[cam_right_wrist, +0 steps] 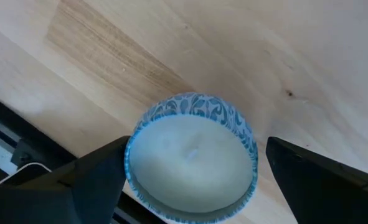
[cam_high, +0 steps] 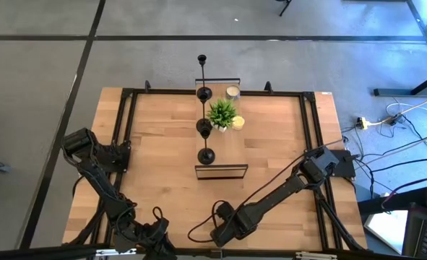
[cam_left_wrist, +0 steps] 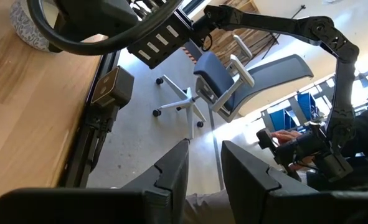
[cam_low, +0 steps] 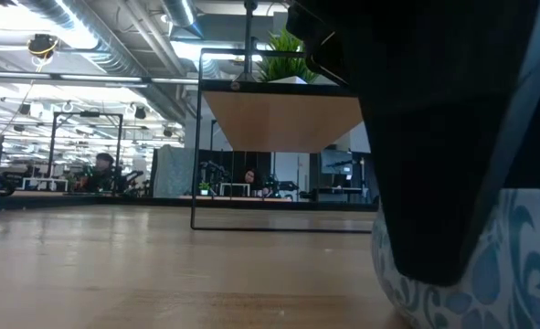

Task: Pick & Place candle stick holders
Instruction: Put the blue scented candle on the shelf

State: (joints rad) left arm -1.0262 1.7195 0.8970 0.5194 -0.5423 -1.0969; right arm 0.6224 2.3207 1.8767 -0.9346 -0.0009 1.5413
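Observation:
Three black candle stick holders stand by their round bases in a row on a raised wooden shelf at mid-table. In the low view one rod rises above that shelf. My right gripper is open near the table's front edge, pointing down. Its fingers stand on either side of a blue-patterned candle jar that rests on the table. My left gripper is partly open at the front left corner with nothing between its fingers.
A small green plant, a white candle and a yellow candle share the shelf with the holders. The shelf rests on a black wire frame. Bare wood lies to the left and right of the shelf. Black rails edge the table.

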